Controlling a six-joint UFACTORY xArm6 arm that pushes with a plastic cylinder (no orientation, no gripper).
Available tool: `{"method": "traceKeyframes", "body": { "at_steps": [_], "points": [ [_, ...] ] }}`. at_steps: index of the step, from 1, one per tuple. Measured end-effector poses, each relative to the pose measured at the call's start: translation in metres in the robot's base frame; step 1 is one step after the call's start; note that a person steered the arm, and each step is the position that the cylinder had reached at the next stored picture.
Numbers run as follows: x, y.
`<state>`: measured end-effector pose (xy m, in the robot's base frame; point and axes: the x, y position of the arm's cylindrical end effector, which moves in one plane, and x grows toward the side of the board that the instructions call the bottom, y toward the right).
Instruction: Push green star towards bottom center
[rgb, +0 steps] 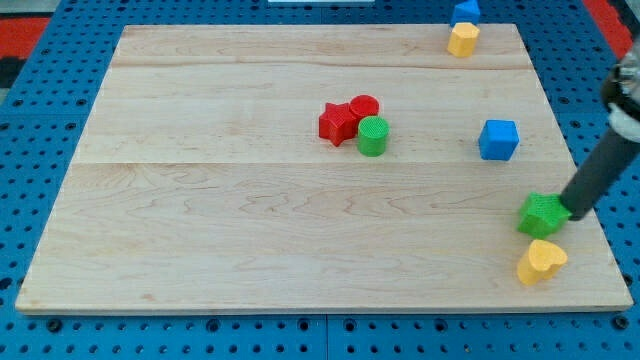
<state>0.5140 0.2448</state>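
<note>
The green star (542, 214) lies near the board's right edge, low in the view. My tip (578, 214) rests right against the star's right side; the dark rod slants up to the view's right. A yellow heart (541, 261) lies just below the star, close to the board's bottom right corner.
A blue cube (498, 139) sits above the star. A red star (338, 123), a red cylinder (364, 106) and a green cylinder (373, 136) cluster mid-board. A yellow block (462, 40) and a blue block (465, 11) sit at the top right edge of the wooden board (200, 200).
</note>
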Motion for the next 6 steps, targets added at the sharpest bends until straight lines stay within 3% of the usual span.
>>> {"method": "traceKeyframes", "body": {
  "at_steps": [2, 4, 6],
  "points": [
    [-0.015, -0.06],
    [0.011, -0.024],
    [0.014, -0.079]
  ]
}}
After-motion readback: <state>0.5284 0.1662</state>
